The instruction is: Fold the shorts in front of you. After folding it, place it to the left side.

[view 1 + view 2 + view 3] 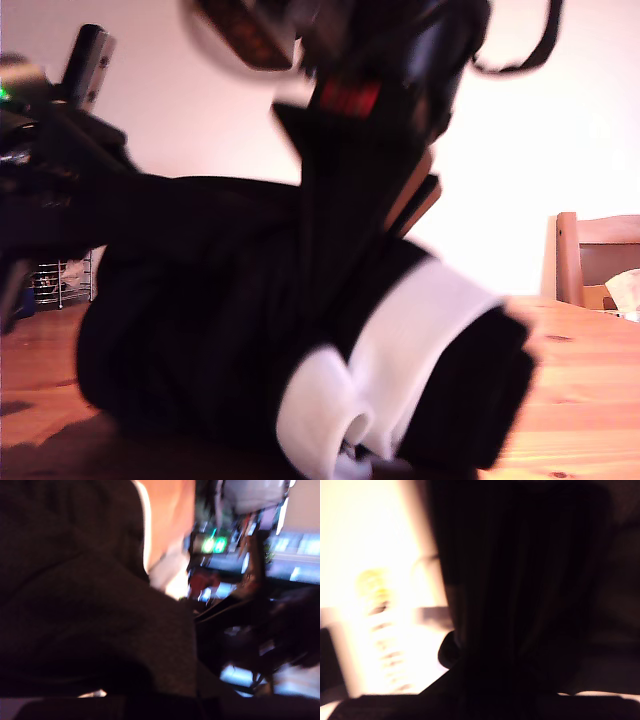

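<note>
The black shorts [210, 310] with a broad white stripe [400, 340] hang in a bunch above the wooden table [580, 390]. An arm's gripper [345, 110] at the top middle of the exterior view pulls a taut pleated strip of cloth upward. Another arm [50, 190] at the exterior view's left holds the cloth's other end up. In the second wrist view, taut black pleats [520, 590] run to my second gripper, whose fingers are hidden. Black fabric [85, 620] with a white edge [146, 530] covers my first gripper's jaws. All views are blurred.
A wooden chair back [595, 250] and something pale [625, 290] stand at the exterior view's right. A wire basket [62, 280] sits behind the arm at the exterior view's left. Green lights [214, 544] and dark equipment show beyond the cloth in the first wrist view.
</note>
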